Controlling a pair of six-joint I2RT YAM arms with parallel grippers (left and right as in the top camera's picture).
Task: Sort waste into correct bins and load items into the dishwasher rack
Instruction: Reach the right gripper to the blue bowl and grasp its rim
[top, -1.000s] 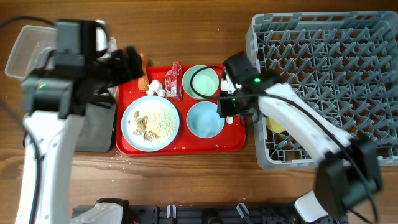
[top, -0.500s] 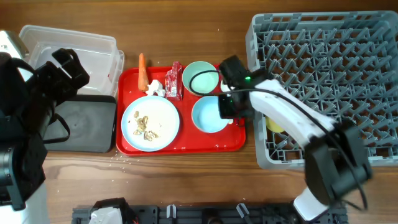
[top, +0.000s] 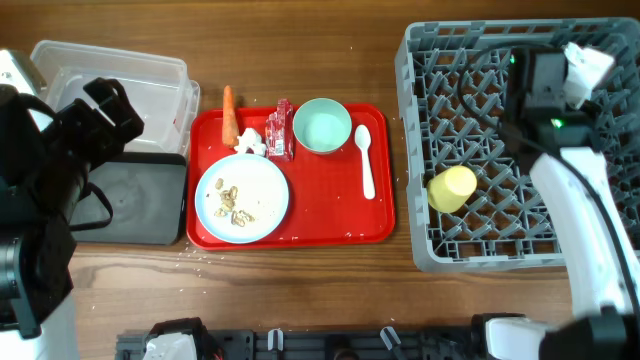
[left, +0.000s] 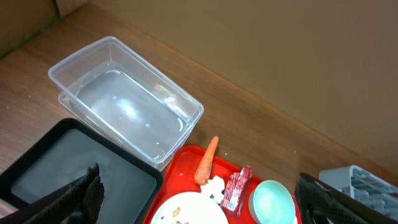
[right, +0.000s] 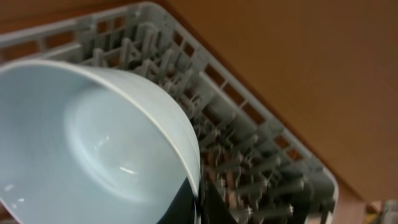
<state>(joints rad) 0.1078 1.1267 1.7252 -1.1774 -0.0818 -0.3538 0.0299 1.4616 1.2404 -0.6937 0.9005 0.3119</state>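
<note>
Overhead, my right arm reaches across the one grey dishwasher rack, its gripper clamped on the rim of the pale blue bowl above the pegs. My left arm hangs beside the red tray, over two bins, a clear tub and a black tray, with its gripper spread wide. One plate, one mint-green bowl, one spoon and one carrot sit on the red tray. One yellow cup lies in the rack.

A robot lab setup: wooden bench, plain brown backdrop, left arm and right arm flanking a staged tray and rack.
</note>
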